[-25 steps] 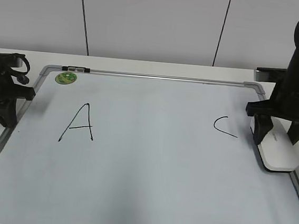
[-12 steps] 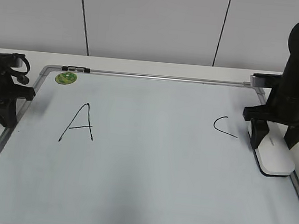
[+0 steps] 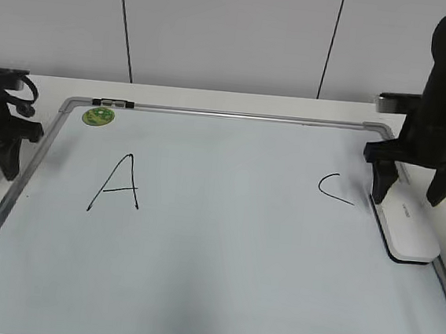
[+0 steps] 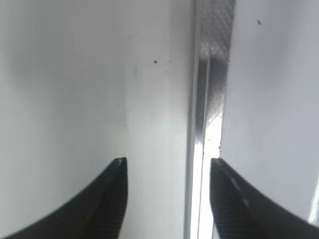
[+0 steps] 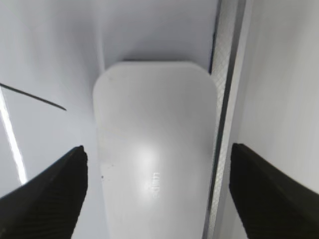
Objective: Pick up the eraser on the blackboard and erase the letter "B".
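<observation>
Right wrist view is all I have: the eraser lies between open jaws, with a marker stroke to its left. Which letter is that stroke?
Observer: It is the tail of the C, which the exterior view shows just left of the eraser.
Operator: What else is written there?
Observer: Only an A, toward the left of the board. No other letter shows.
Operator: And the other arm?
Observer: The left gripper hangs open over the board's left frame, holding nothing.
</observation>
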